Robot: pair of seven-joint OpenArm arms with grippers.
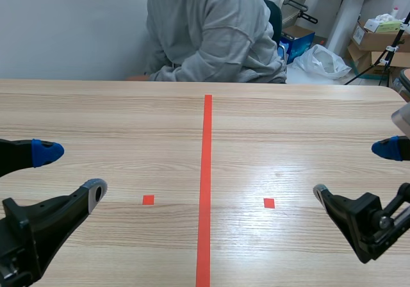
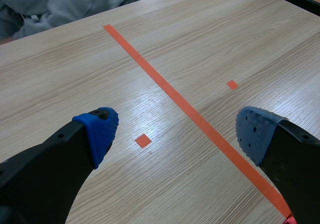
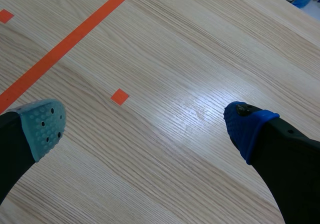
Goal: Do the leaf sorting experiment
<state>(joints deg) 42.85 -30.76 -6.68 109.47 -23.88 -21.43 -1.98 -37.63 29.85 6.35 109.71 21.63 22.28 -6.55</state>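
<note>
Left gripper (image 1: pixel 75 172) fingers wide apart above table (image 1: pixel 128 117), right gripper (image 1: pixel 349 170) apart likewise, tape line (image 1: pixel 206 172) between them, orange square (image 2: pixel 143 140) ahead of each, person (image 1: pixel 211 31) sitting beyond table, boxes (image 1: pixel 375 40) behind

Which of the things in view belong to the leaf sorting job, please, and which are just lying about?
For the job:
- left gripper, fingers open
- right gripper, fingers open
- table with its tape marks
No leaves show in any view.

Just there:
- cardboard boxes behind the table
- white plastic bag beside them
- person seated across the table
</note>
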